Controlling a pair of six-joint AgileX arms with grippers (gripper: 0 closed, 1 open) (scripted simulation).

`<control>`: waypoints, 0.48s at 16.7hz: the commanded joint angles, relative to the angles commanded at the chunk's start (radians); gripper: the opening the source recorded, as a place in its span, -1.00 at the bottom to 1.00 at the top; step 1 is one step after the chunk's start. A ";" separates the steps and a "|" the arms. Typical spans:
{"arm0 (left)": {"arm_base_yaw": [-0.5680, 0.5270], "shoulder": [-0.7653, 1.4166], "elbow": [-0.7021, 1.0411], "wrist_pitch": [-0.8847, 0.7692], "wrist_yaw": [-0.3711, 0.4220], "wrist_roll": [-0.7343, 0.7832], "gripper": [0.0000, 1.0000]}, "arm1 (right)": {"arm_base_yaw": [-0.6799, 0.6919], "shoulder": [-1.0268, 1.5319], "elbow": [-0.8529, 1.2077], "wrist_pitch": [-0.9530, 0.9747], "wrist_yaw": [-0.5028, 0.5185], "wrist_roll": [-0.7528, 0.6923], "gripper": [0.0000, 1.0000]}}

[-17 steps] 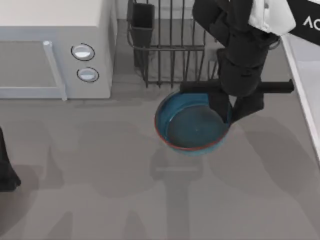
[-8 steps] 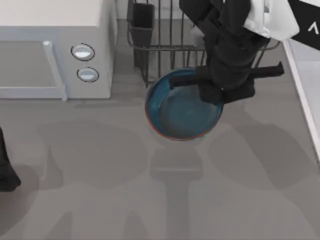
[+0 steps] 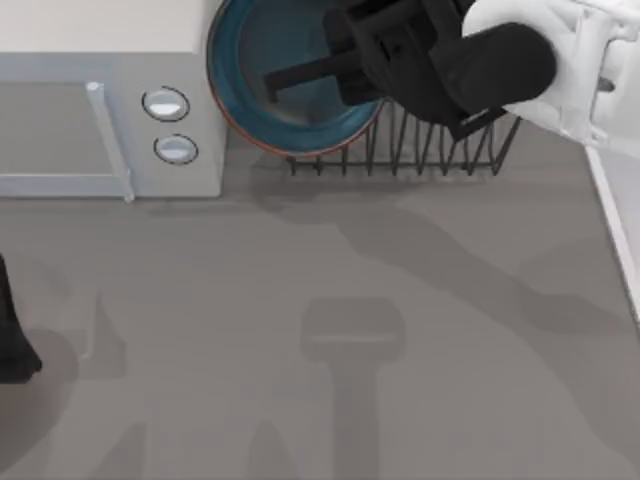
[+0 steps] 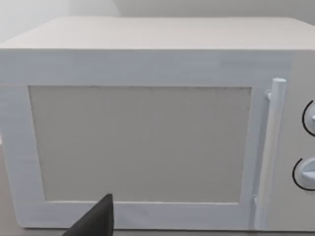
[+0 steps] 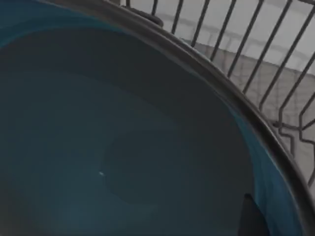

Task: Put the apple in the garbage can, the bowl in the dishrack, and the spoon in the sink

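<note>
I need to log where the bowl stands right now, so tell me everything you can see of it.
The bowl is round and deep, teal-blue with a thin reddish-brown rim and a darker, empty inside. It looks like glazed ceramic. The right gripper holds it at its rim, lifted over the left part of the dishrack, close beside the white microwave. Its opening faces up toward the top view, slightly tilted. In the right wrist view the rack's bars stand just beyond its rim.

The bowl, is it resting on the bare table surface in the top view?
No. The bowl is held up by the right gripper over the dishrack, beside the microwave.
</note>
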 joint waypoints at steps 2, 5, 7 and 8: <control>0.000 0.000 0.000 0.000 0.000 0.000 1.00 | 0.056 -0.075 -0.046 0.164 0.125 -0.066 -1.00; 0.000 0.000 0.000 0.000 0.000 0.000 1.00 | 0.130 -0.182 -0.111 0.392 0.296 -0.155 -1.00; 0.000 0.000 0.000 0.000 0.000 0.000 1.00 | 0.169 -0.242 -0.146 0.498 0.386 -0.202 -1.00; 0.000 0.000 0.000 0.000 0.000 0.000 1.00 | 0.184 -0.265 -0.160 0.536 0.420 -0.220 -1.00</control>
